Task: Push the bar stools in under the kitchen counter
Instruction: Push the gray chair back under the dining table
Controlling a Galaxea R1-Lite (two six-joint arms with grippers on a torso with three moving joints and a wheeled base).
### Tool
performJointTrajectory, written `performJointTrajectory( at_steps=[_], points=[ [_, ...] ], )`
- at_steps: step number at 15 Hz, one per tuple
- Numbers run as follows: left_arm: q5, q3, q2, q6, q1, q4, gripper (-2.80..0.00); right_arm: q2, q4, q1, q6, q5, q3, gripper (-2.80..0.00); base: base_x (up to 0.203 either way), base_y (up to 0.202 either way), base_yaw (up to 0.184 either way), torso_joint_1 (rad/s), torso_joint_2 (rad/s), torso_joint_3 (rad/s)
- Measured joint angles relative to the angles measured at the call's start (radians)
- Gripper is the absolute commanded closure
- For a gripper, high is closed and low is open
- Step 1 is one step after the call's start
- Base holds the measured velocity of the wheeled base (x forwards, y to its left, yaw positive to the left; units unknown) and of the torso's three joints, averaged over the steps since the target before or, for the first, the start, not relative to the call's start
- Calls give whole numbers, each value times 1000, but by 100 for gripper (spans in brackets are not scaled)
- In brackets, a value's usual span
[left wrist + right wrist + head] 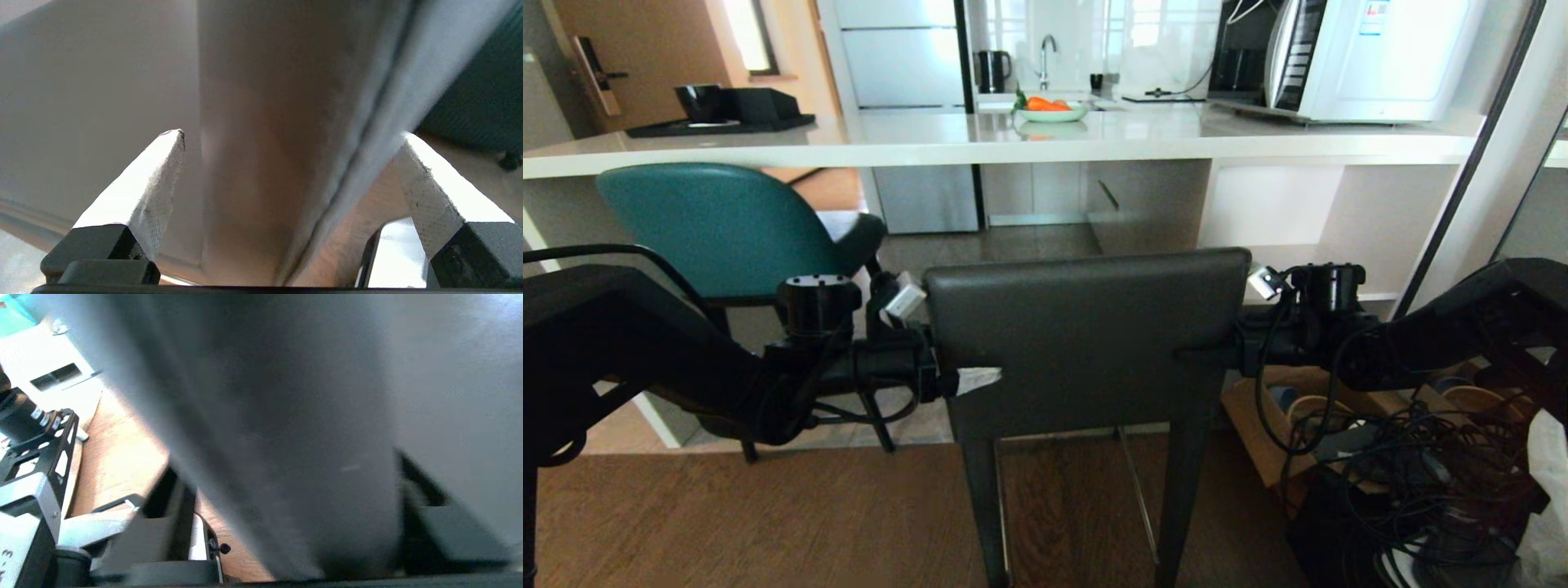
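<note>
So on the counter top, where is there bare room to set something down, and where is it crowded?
The kitchen counter is bare between the black tray at its left end and the bowl of carrots, and again in front of the bowl toward the microwave. The right end is crowded by the microwave. The floor by the right arm is cluttered with cables.

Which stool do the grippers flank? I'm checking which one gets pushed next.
The dark grey stool, square-backed, with the left gripper and right gripper at its edges; the teal stool stands apart.
</note>
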Motion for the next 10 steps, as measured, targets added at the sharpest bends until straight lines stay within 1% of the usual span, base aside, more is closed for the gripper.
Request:
performJointTrajectory(
  at_steps=[3,5,10],
  points=[
    [1,-14,14,-3,12,-1,-280,-3,-50,2,10,6,33,0,0,0,0,0,0,0],
    [0,-34,37,-6,28,-3,-280,9,-115,4,54,7,34,0,0,0,0,0,0,0],
    [1,-44,59,-41,50,-1,-280,42,-134,26,67,2,-11,0,0,0,0,0,0,0]
  ],
)
